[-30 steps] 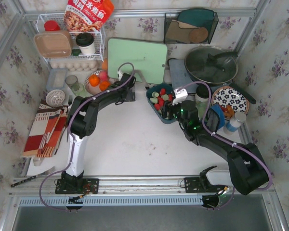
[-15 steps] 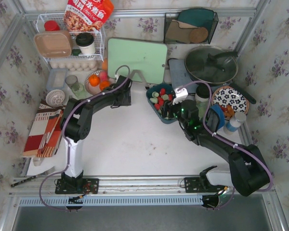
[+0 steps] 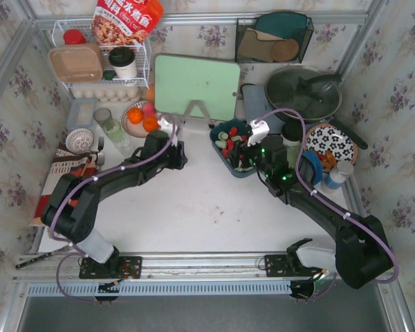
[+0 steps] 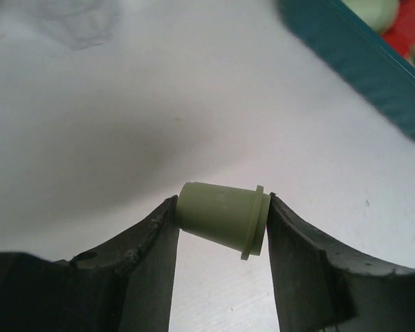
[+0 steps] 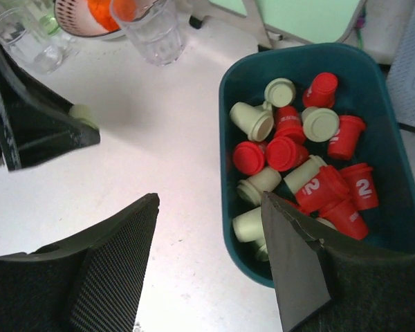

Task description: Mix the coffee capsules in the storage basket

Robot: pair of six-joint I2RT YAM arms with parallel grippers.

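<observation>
Coffee capsules (image 5: 290,149), red and pale green, are heaped in the basket (image 5: 391,104), which stands toward the far edge of the table (image 3: 194,207), a little right of the middle. One pale green capsule (image 4: 218,213) is outside it, pinched on its side between the two fingers of the left gripper (image 4: 221,207), rim against one finger and base against the other, above the white tabletop, with the basket's left rim close by.

The left arm (image 3: 117,181) is stretched low from the near left corner, its elbow pushed out toward the left edge and its forearm laid diagonally toward the far middle. The right arm (image 3: 318,207) is run from the near right corner up to the basket, its wrist held over the near rim. The right gripper (image 5: 207,207) is spread and nothing is gripped in it; one finger is seen over the tabletop, the other over the basket's near left corner.

A strip of bare tabletop is seen between the left gripper and the basket, and a broader bare stretch between both arms toward the near edge. Glasses (image 5: 152,31) are crowded beyond the left gripper, a green cutting board (image 3: 197,84) is propped just behind the basket, and a patterned plate (image 3: 330,142) is set to its right.
</observation>
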